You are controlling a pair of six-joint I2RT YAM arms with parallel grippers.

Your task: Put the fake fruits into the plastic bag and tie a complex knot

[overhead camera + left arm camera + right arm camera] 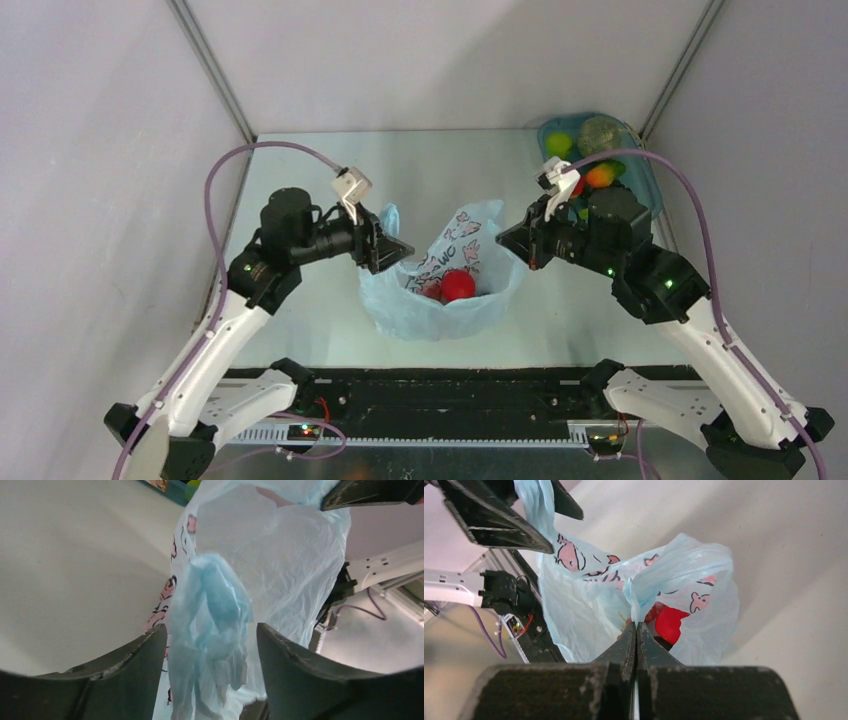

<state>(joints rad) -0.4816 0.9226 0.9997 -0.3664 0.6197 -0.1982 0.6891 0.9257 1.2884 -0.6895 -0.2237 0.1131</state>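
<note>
The light-blue plastic bag (440, 300) stands open mid-table, with red fake fruits (458, 285) inside. My right gripper (515, 240) is shut on the bag's right rim; in the right wrist view (636, 625) the jaws pinch a fold of film above a red fruit (671, 622). My left gripper (392, 245) is at the bag's left side. Its jaws are open (210, 635), with a bunched handle strip (215, 615) hanging loose between the fingers (135, 670). More fruits, lime green (558, 143) and orange (600, 176), lie in the teal tray (645, 185). No knot shows.
The teal tray sits at the back right corner, just behind my right arm. Grey walls close in the table on the left, back and right. A black rail (450, 395) runs along the near edge between the arm bases.
</note>
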